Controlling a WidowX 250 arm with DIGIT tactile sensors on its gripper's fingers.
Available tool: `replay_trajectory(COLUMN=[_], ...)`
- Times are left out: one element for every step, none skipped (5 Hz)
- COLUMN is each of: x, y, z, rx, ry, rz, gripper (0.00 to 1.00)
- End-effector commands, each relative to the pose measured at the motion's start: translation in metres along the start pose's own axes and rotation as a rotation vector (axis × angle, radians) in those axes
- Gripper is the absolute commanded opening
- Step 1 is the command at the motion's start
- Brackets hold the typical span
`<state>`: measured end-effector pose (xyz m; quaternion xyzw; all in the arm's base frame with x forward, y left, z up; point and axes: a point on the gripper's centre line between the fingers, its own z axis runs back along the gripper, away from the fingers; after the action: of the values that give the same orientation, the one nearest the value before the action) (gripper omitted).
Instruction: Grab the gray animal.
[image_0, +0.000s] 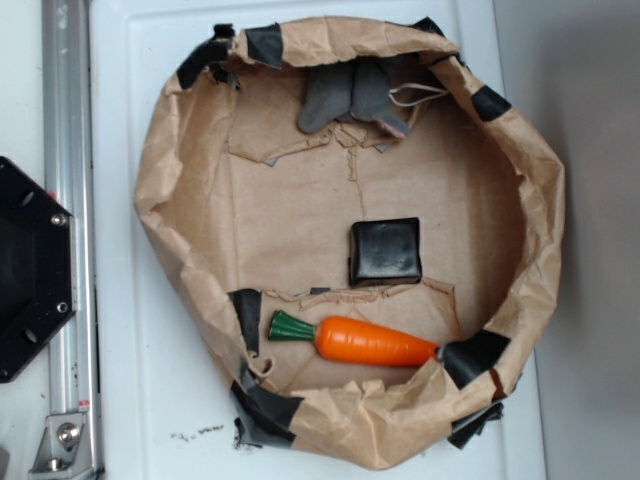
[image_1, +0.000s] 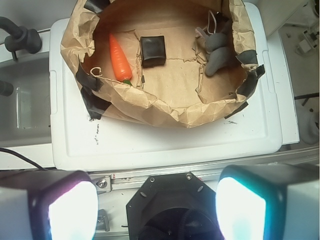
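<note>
The gray animal (image_0: 350, 98) is a soft gray plush mouse with a thin white cord tail. It lies against the far wall of the brown paper bowl (image_0: 160, 170). In the wrist view the mouse (image_1: 219, 52) sits at the bowl's right side. A glossy black cube (image_0: 385, 250) sits mid-bowl and an orange carrot (image_0: 365, 341) lies near the front wall. My gripper (image_1: 156, 210) is open and empty. Its two pads stand wide apart over the robot base, well short of the bowl. The gripper is out of the exterior view.
The bowl (image_1: 165, 112) rests on a white platform (image_1: 165, 142). A metal rail (image_0: 65, 200) and the black robot base (image_0: 25, 270) lie left of it. Black tape patches line the bowl's rim.
</note>
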<state>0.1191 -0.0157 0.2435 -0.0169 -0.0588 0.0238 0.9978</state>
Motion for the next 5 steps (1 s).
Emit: replay_trajectory(x=[0.000,0.042,0.084,0.108,0.139], y=[0.000,0.034,0.049,0.053,0.056], z=[0.000,-0.049,-0.075,-0.095,-0.120], rx=[0.000,0.032,0.023,0.014,0.082], ry=[0.000,-0.138,-0.322,-0.386,-0.450], rz=[0.000,0.242,0.361,0.445,0.635], gripper=[1.00,1.00,1.00,1.00,1.00])
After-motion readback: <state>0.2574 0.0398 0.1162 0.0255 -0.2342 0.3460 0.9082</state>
